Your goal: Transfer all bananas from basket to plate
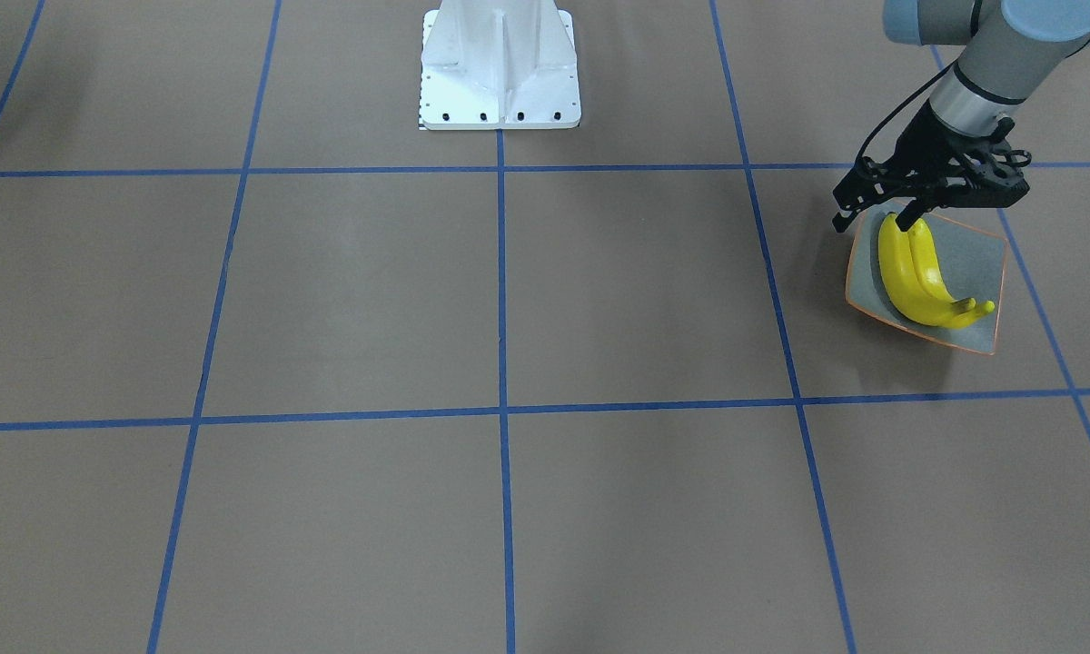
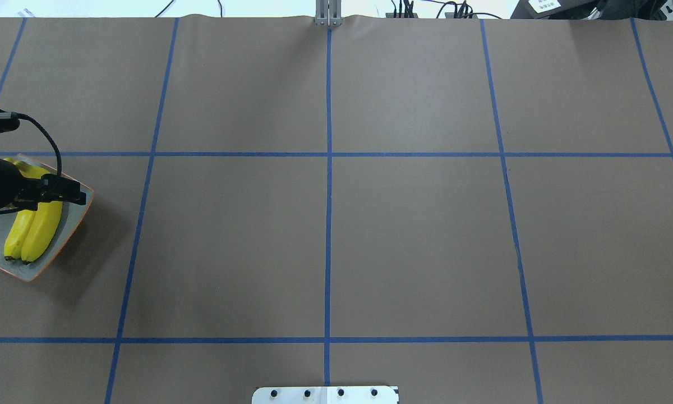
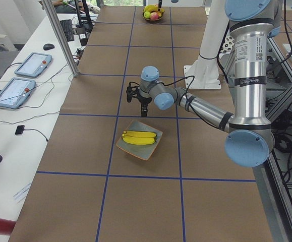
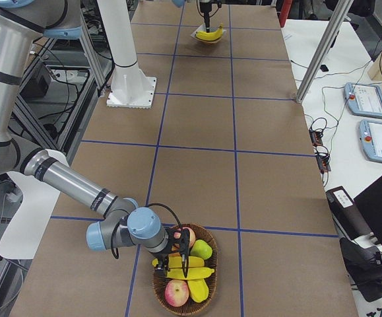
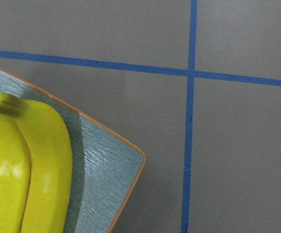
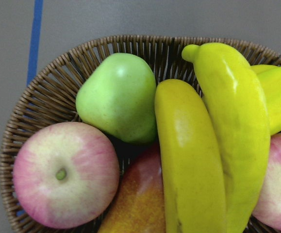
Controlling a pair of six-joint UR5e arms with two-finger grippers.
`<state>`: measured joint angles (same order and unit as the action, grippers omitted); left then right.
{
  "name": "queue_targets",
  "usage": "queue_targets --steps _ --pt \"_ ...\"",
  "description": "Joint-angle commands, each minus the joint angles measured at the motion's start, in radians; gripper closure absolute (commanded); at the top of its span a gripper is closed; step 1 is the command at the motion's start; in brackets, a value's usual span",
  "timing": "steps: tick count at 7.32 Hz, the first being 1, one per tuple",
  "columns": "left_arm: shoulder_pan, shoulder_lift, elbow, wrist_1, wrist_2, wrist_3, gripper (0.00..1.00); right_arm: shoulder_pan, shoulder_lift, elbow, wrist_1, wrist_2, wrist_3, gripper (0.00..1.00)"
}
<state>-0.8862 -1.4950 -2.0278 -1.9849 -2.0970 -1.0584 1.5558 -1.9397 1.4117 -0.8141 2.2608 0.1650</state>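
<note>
Hovering above the plate (image 1: 976, 263), my left claw (image 1: 872, 223) has its fingers spread apart with nothing between them, clear of the fruit beneath. Two bananas (image 1: 908, 277) lie inside the plate, side by side and touching along their length, both curving the same way. They fill the middle of the plate and leave grey surface bare on either side. The plate sits on the brown table (image 2: 415, 235), near a crossing of blue tape lines (image 5: 190, 73).

Well apart from the plate, at the opposite end of the table, my right claw (image 4: 175, 259) hangs low over the basket (image 4: 161, 285). Its fingers are apart. Two more bananas (image 6: 203, 160) rest in the basket, pressed against each other. Beside them sit a green pear (image 6: 118, 97) and a pink apple (image 6: 62, 174).
</note>
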Motion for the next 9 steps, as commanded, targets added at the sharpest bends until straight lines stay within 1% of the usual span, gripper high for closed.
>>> queue_targets --steps 1,2,3,4,5,6,7,8,9 --pt "0.001 -0.005 0.003 0.001 0.002 -0.002 0.01 0.000 0.011 -0.017 0.001 -0.003 -0.012 0.29" --pt "0.001 -0.004 0.003 0.001 0.002 -0.002 0.01 0.001 0.013 -0.023 0.001 0.000 -0.010 0.72" --pt "0.001 -0.005 0.003 0.001 0.000 -0.002 0.01 0.001 0.008 -0.028 0.007 0.009 -0.012 1.00" --pt "0.003 -0.010 0.004 0.001 0.000 -0.002 0.01 0.010 0.005 -0.019 0.010 0.031 -0.012 1.00" --pt "0.003 -0.020 0.007 0.001 0.000 -0.005 0.01 0.077 0.008 -0.008 0.009 0.116 -0.013 1.00" --pt "0.007 -0.027 0.011 0.001 0.000 -0.005 0.01 0.128 0.002 0.010 0.007 0.161 -0.065 1.00" --pt "0.009 -0.034 0.015 0.003 0.000 -0.005 0.01 0.179 -0.001 0.010 0.004 0.169 -0.143 1.00" --pt "0.009 -0.036 0.020 0.003 0.002 -0.005 0.01 0.209 0.004 0.022 0.007 0.155 -0.157 1.00" --pt "0.010 -0.048 0.021 0.003 0.000 -0.006 0.01 0.213 0.021 0.038 0.006 0.155 -0.153 1.00"
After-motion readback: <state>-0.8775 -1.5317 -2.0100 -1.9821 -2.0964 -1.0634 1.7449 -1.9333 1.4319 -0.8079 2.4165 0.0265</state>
